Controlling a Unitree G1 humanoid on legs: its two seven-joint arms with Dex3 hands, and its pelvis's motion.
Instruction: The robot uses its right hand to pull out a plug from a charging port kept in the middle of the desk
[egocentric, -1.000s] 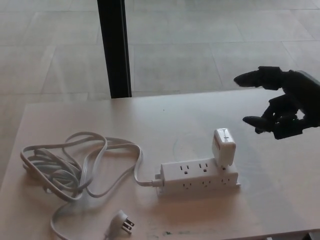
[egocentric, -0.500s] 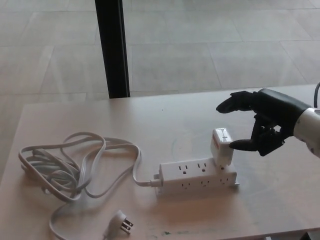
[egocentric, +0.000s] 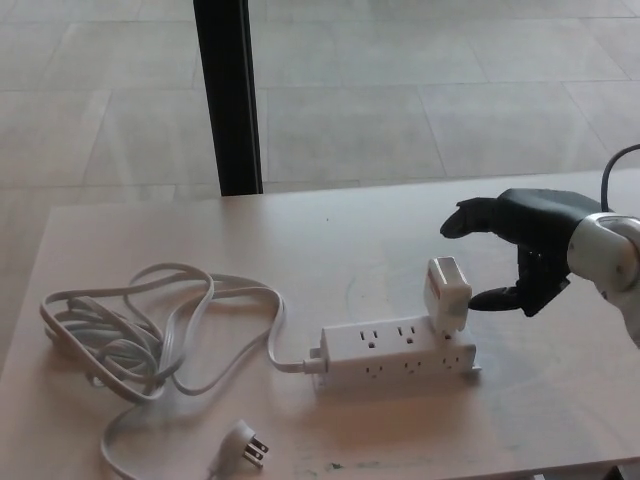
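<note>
The white plug (egocentric: 446, 293), a blocky adapter, sits upright in the right end of the white power strip (egocentric: 397, 353), just to the left of the right hand (egocentric: 528, 240). That hand is spread and grasps nothing: its lower finger tip (egocentric: 482, 299) touches or nearly touches the plug's right face, while the upper fingers (egocentric: 470, 216) hover above and slightly right of the plug's top. Further left of the hand, the strip's white cord (egocentric: 130, 335) lies in loose loops on the pale desk (egocentric: 330, 240), ending in a pronged cord plug (egocentric: 245, 445) near the front edge.
</note>
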